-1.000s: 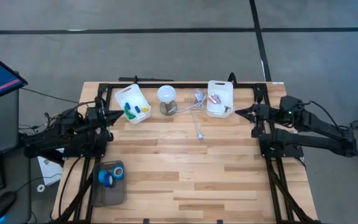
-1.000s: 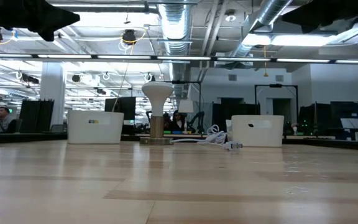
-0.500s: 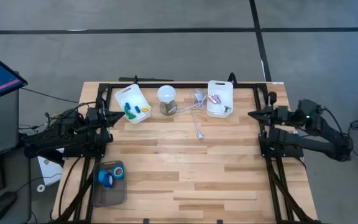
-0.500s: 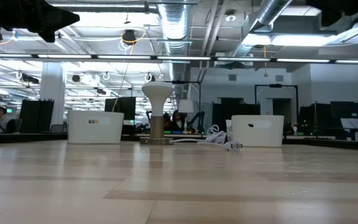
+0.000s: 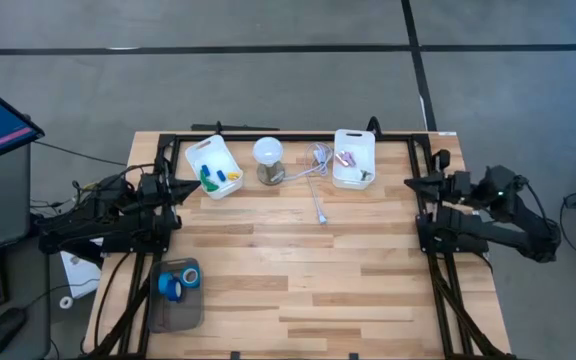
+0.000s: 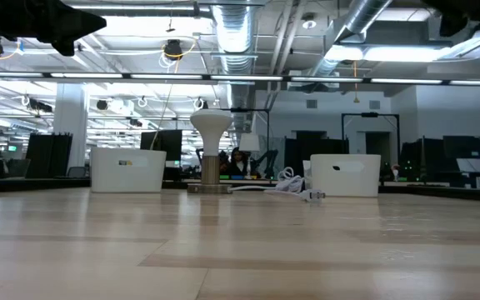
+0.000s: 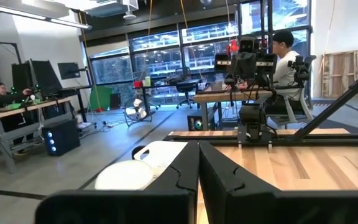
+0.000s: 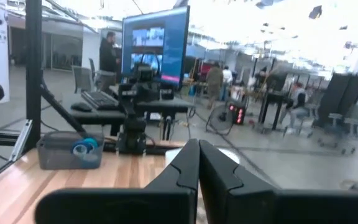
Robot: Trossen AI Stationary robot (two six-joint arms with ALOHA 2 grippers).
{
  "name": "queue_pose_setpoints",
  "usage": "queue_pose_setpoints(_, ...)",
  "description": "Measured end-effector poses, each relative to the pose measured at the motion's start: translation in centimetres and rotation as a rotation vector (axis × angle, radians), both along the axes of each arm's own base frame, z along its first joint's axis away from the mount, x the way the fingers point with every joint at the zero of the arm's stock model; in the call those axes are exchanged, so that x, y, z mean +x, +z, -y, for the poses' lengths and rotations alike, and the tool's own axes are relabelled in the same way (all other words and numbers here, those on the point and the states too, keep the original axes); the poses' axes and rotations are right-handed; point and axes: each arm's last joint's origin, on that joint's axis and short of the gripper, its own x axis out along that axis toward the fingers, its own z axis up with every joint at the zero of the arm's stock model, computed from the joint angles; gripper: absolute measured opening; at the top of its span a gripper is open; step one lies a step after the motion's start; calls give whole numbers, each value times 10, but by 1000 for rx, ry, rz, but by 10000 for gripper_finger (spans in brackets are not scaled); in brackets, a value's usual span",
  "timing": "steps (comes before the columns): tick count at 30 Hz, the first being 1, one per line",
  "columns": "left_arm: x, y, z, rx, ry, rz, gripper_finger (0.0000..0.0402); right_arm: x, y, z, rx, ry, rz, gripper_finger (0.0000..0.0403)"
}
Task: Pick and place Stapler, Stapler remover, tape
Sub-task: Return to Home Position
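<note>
From above, the left claw (image 5: 186, 185) hangs over the tabletop's (image 5: 308, 280) left edge, the right claw (image 5: 411, 183) over its right edge; the tape (image 5: 178, 281) lies in the black bin (image 5: 173, 318) on the left arm's side; in the wrist views, each claw's fingers are pressed together.

Grey floor (image 5: 268, 85), ceiling ducts (image 6: 233, 33), strip lights (image 6: 140, 77)
</note>
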Motion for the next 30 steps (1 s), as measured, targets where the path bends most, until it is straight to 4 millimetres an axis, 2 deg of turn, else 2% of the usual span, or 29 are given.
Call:
queue_pose_setpoints(5,1,-2,0,-2,0,-8,2,9,-14,4,30,-25,6,0)
queue_pose_setpoints(12,9,-22,-1,-29,-32,-58,2,25,-40,10,81,-63,12,0)
queue_pose_setpoints(15,12,-30,-2,-47,-32,-71,2,29,-46,12,98,-113,59,0)
queue_pose_setpoints(20,16,-41,-2,-61,-33,-91,2,33,-57,14,124,-117,42,0)
queue_pose_setpoints(30,19,-49,-3,-81,-34,-98,2,43,-85,18,171,-164,24,0)
